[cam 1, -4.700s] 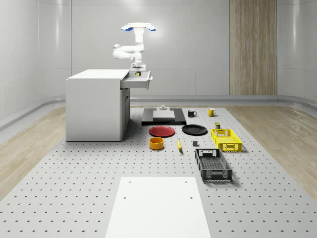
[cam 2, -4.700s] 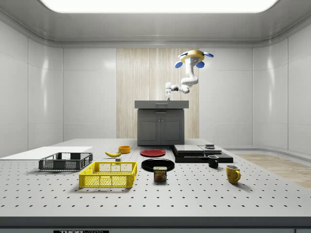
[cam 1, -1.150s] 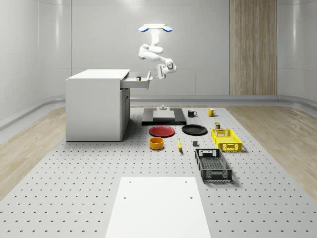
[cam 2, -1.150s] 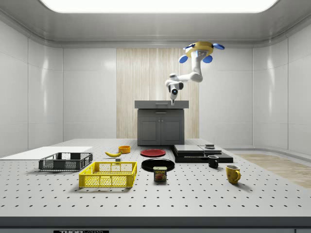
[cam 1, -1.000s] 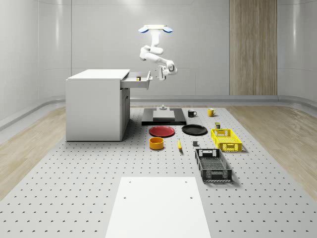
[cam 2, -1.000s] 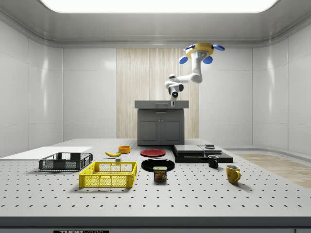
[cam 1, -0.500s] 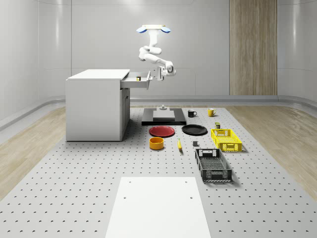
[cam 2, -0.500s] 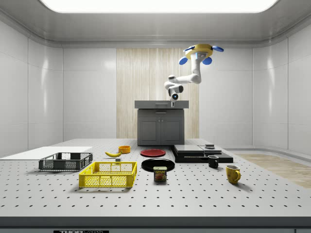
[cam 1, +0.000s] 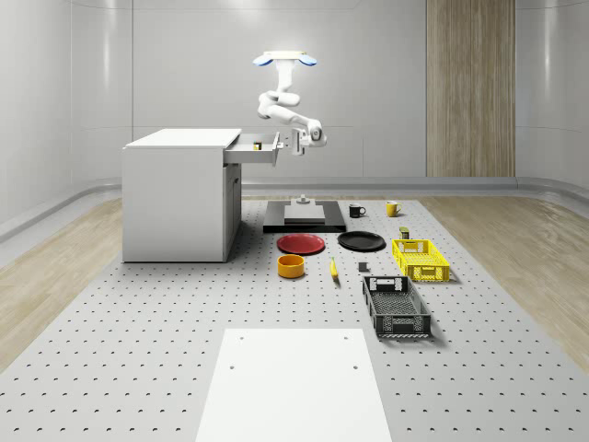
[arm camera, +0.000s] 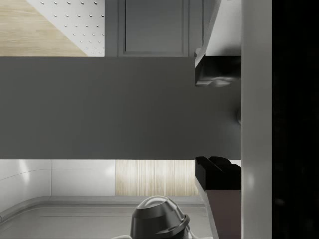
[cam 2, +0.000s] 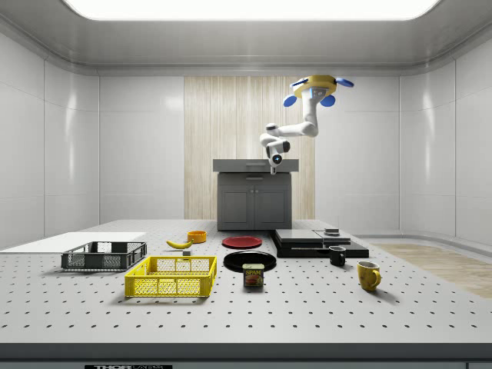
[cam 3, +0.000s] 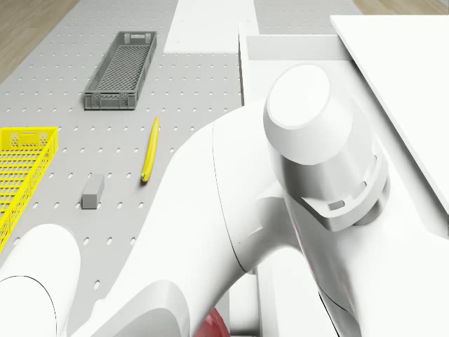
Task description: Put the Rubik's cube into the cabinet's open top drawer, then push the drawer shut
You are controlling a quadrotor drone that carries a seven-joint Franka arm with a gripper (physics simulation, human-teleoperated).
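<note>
The Rubik's cube lies inside the cabinet's open top drawer, which sticks out toward the whole-scene view's right. I hover higher than the cabinet, just off the drawer's outer end, with the rotors level. My arm bends down so that the gripper hangs beside the drawer front, a small gap apart. From the wrist, the dark drawer front spans the picture, and my gripper is open and holds nothing. In the side view the gripper is level with the drawer front.
On the floor below lie a black platform with a block, a red plate, a black plate, an orange bowl, a banana, a yellow crate, a black crate and two mugs.
The gripper, once over the drawer, has swung out past its end and now sinks toward the drawer front. The drone shifted slightly. The cube stays in the drawer.
</note>
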